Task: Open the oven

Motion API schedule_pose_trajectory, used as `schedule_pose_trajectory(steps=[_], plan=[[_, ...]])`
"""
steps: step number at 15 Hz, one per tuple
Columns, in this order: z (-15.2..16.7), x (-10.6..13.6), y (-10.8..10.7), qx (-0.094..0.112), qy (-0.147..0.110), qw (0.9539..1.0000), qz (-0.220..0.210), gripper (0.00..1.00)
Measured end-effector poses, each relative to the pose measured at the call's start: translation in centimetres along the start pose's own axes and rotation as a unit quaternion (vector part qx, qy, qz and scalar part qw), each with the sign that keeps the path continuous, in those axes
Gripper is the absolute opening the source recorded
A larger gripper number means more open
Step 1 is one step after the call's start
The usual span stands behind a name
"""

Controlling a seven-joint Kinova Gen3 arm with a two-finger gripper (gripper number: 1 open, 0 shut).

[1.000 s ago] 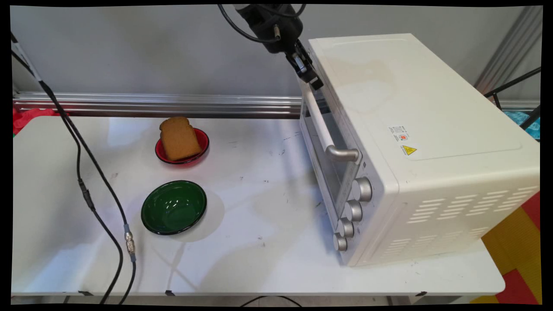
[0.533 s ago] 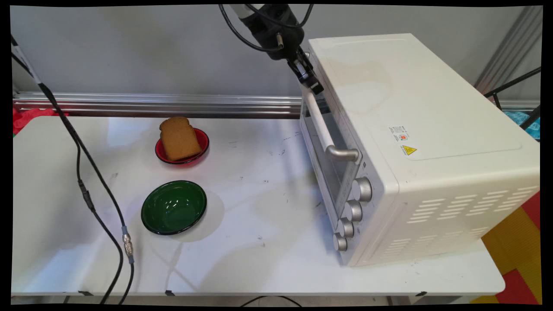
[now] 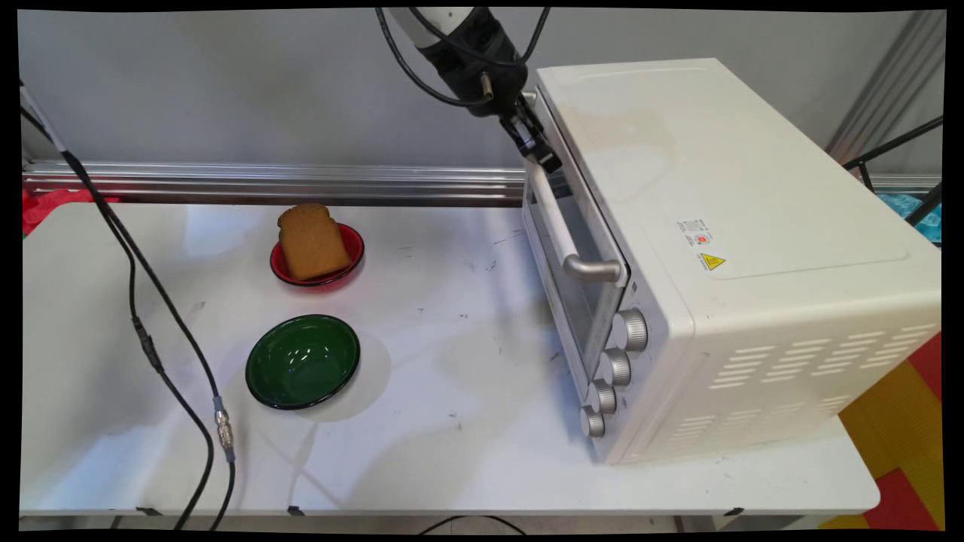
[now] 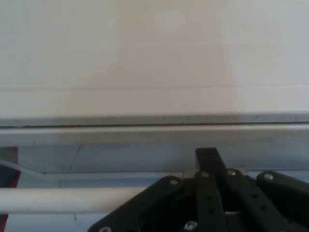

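Now my gripper (image 3: 541, 150) sits at the top centre of the main view, right up against the far end of the oven handle (image 3: 557, 218), where the bar meets the upper left corner of the white oven (image 3: 723, 226). Vs 1 s ago it has come down and a bit left, approx. along the door's top edge, and the wrist above it has swung w/ it. The door (image 3: 584, 316) top looks a touch further off the oven body than before, but the shift is slight and I can't be sure. Hand view: the bar runs across the bottom of the frame and passes behind my black linkage, w/ the oven's top edge just above. Can't tell if the gripper is clamped on the bar or only beside it. Nothing else has moved: bread slice (image 3: 312, 242) leans in the red bowl (image 3: 355, 254) at centre left, green bowl (image 3: 303, 361) below it, both well apart from the oven on the table (image 3: 452, 436); 4 knobs (image 3: 616, 366) at the door's near end.
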Motion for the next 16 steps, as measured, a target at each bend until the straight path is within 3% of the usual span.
schedule_pose_trajectory(steps=[16], plan=[[-1.0, -5.1, 0.3, -0.012, -0.033, 0.9991, 0.024, 0.0]])
